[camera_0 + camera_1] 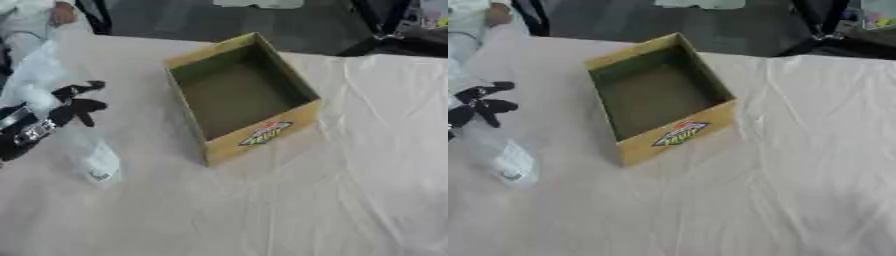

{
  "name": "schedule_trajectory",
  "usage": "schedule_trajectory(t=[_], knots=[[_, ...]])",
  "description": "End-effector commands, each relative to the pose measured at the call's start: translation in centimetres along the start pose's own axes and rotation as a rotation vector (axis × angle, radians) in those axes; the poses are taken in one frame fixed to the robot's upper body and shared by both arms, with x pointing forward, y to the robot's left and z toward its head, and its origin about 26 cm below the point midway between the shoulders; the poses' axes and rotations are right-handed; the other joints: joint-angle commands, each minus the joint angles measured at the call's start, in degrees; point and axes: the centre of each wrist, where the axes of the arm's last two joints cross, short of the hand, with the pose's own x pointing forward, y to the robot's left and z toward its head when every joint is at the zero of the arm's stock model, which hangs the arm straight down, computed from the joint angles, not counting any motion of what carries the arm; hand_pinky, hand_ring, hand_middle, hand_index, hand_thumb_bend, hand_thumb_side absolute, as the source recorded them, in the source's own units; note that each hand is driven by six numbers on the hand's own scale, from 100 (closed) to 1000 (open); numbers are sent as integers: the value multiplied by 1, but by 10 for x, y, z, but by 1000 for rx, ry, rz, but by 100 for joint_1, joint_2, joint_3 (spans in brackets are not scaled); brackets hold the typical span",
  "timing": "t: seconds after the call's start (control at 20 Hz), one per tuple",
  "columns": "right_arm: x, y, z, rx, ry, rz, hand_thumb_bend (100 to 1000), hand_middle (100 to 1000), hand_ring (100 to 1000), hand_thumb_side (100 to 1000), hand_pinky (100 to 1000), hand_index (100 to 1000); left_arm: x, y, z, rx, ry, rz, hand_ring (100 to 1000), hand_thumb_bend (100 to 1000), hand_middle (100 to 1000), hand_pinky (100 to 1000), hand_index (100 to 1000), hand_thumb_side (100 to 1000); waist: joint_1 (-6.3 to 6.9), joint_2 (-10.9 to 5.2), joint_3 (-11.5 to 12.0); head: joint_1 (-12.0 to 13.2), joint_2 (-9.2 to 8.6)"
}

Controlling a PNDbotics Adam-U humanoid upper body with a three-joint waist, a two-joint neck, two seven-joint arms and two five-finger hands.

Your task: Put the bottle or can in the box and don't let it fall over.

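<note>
One robot hand in view, the left, reaching in from the left edge, black, fingers spread and mostly straight, nothing clasped between them. Silver wrist joint just behind it, toward the near left. Cannot tell whether the fingertips touch the bottle or only hang over it. Right hand nowhere to be seen.

One clear plastic bottle just near of that hand, lying tilted on the cloth at the left side, pale and see-through, with a small darker mark at its near end. Outside the box, well to its left.

One cardboard box further right, about mid-table, open at the top, turned so a corner points near-left. Yellow-tan walls, dull green inside, nothing seen in it. One coloured label on the near wall, red, blue and yellow, print not readable.

One white cloth over the whole table, creased into long folds on the right and near side.

At the far left corner, a person's hand and pale sleeve, apart from bottle and box
</note>
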Motion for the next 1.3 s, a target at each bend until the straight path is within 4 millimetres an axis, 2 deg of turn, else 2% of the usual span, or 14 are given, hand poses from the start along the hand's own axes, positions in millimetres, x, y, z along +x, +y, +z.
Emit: schedule_trajectory(t=[0.05, 0.55, 1.1, 1.3], knots=[[4, -3, -5, 9, -19, 5, 100, 1000, 1000, 572, 923, 906, 9, 8, -2, -11, -16, -23, 864, 196, 1000, 1000, 564, 761, 20, -86, -11, 6, -78], [4, -3, -5, 8, -20, 3, 100, 1000, 1000, 572, 923, 906, 10, 7, -5, -30, -23, -11, 785, 186, 1000, 1000, 515, 754, 21, -83, -22, 5, -87], [4, -3, -6, 10, -22, -1, 100, 1000, 1000, 572, 924, 907, 8, 7, -7, -28, -16, 6, 726, 170, 911, 1000, 471, 746, 16, -74, -23, 9, -111], [4, -3, -6, 12, -23, -3, 100, 1000, 1000, 572, 924, 907, 7, 6, -8, -32, -15, 14, 656, 164, 852, 1000, 419, 743, 15, -74, -17, 11, -112]])
